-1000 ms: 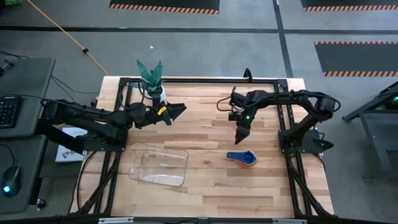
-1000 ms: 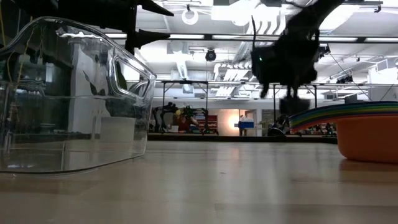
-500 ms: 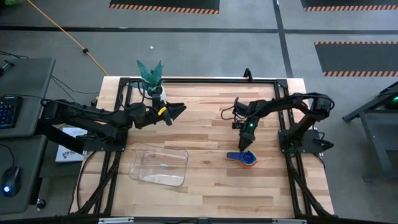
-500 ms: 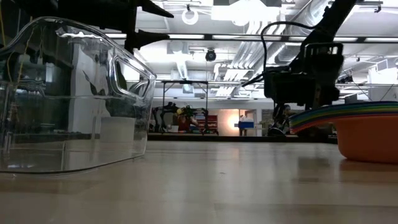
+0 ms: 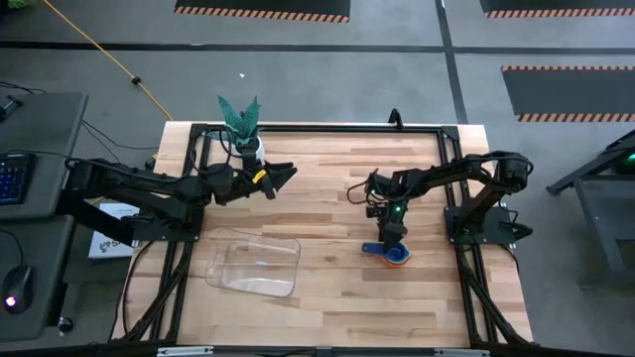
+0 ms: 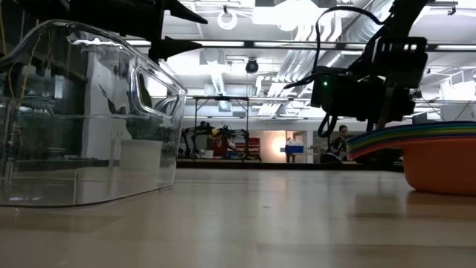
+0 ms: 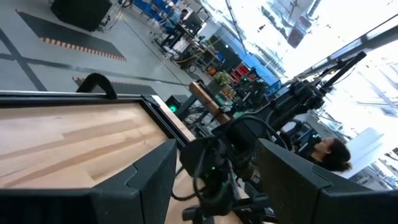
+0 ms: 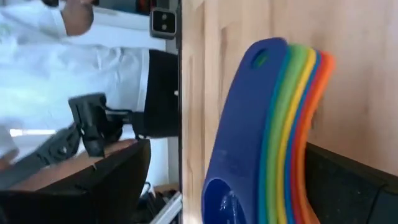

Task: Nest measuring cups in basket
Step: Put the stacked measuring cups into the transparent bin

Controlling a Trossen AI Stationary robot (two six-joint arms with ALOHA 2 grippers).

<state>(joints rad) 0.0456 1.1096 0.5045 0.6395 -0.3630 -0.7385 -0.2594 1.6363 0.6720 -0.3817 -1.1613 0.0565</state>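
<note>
Item: measuring cups (image 5: 396, 255), one nested stack, dark blue innermost and orange outermost, lying on the table (image 5: 327, 213) at about 4 o'clock from its centre, handles pointing toward 9 o'clock. Item: basket (image 5: 254, 265), clear and with nothing in it, sitting at about 7 o'clock, well apart from the stack. Item: my right gripper (image 5: 394, 238), which I am holding directly over the stack's handles; in the right wrist view the fanned handles (image 8: 280, 124) are lying between my two dark fingers (image 8: 112, 180), which I am keeping spread wide, closed on nothing. Item: my left gripper (image 5: 286, 174), parked above the table toward 11 o'clock, beside the potted plant (image 5: 241, 124), fingers apart and carrying nothing. Step in hand, as I judge it: I am lining up the grasp on the stack, cups not yet lifted. Next move, as I judge it: closing across the handles squarely so all the cups are coming up together, then carrying them toward 8 o'clock and clearing the basket's wall.
</note>
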